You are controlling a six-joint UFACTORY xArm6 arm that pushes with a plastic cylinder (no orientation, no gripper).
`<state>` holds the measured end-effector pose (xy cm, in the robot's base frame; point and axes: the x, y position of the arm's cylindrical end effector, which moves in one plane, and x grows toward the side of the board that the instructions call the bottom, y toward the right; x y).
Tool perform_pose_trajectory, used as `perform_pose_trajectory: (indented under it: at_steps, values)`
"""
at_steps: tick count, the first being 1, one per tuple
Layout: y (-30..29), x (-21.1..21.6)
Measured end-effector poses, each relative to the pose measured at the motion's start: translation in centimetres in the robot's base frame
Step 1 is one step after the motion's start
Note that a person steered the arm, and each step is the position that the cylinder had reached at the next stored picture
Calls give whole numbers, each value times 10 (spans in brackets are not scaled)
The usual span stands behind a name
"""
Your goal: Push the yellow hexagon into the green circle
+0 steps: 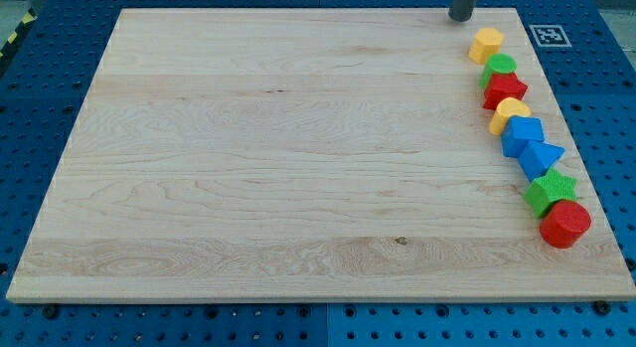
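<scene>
The yellow hexagon (486, 44) sits at the top of a column of blocks along the board's right edge. The green circle (499, 66) lies just below it, touching or nearly touching. My tip (460, 18) stands at the view's top, just up and left of the yellow hexagon, a small gap away. Only the rod's lower end shows.
Below the green circle the column continues: a red star (505, 89), a yellow block (510, 113), a blue block (522, 135), a blue triangle (542, 157), a green star (551, 191) and a red cylinder-like block (565, 225). A marker tag (550, 35) lies off the wooden board (278, 158).
</scene>
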<state>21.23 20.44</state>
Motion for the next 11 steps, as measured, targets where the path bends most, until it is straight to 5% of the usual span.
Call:
perform_pose_trajectory:
  at_steps: [11]
  values:
    - [34, 57]
